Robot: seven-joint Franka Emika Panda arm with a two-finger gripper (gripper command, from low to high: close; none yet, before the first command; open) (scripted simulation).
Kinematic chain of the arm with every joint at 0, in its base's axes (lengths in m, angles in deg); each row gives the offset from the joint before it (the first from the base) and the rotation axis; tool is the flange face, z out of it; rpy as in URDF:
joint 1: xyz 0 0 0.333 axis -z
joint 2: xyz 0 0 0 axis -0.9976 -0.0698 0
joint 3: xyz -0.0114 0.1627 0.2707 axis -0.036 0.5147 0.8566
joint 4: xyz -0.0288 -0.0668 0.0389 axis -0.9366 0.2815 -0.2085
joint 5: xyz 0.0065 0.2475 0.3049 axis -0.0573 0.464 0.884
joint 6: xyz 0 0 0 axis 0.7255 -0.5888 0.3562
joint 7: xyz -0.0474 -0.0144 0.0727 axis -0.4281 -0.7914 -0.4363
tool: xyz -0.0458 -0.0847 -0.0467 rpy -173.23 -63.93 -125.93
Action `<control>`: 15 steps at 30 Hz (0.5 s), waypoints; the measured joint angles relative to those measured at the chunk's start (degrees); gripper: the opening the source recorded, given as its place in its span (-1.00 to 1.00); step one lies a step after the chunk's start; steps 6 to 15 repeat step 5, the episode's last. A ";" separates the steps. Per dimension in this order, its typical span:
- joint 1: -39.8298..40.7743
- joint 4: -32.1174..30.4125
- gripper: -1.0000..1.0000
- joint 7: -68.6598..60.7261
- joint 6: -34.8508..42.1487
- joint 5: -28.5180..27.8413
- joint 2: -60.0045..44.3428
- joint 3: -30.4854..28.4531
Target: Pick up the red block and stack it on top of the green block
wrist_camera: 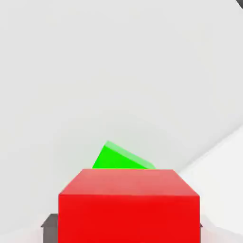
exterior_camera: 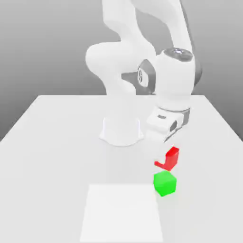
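While gripper (exterior_camera: 167, 151) clamps red block (exterior_camera: 171, 157) – above green block (exterior_camera: 164, 183) | white table (exterior_camera: 57, 142) – grey backdrop

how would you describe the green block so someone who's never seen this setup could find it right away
Start at the white robot arm's round base on the pale table, then look toward the near edge, on the exterior view's right. There, at the corner of a brighter white square patch, sits the green block. It is the only green thing, a small plain cube; its one neighbour, the red block, is beside it, under the gripper.
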 joint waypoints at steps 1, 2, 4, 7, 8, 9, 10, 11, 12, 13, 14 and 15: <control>0.15 0.06 -1.00 0.43 -1.97 -0.65 -2.04 -0.03; 0.13 0.13 -1.00 0.95 -3.96 -1.42 -4.10 -0.35; 0.79 0.19 1.00 1.50 -5.52 -2.22 -5.73 -0.30; 1.04 0.19 1.00 1.50 -5.52 -2.22 -5.73 -0.30; 1.04 0.19 1.00 1.50 -5.52 -2.22 -5.73 -0.30; 1.04 0.19 1.00 1.50 -5.52 -2.22 -5.73 -0.30; 1.04 0.19 1.00 1.50 -5.52 -2.22 -5.73 -0.30; 1.04 0.19 1.00 1.50 -5.52 -2.22 -5.73 -0.30; 1.04 0.19 1.00 1.50 -5.52 -2.22 -5.73 -0.30; 1.04 0.19 1.00 1.50 -5.52 -2.22 -5.73 -0.30; 1.04 0.19 1.00 1.50 -5.52 -2.22 -5.73 -0.30; 1.04 0.19 1.00 1.50 -5.52 -2.22 -5.73 -0.30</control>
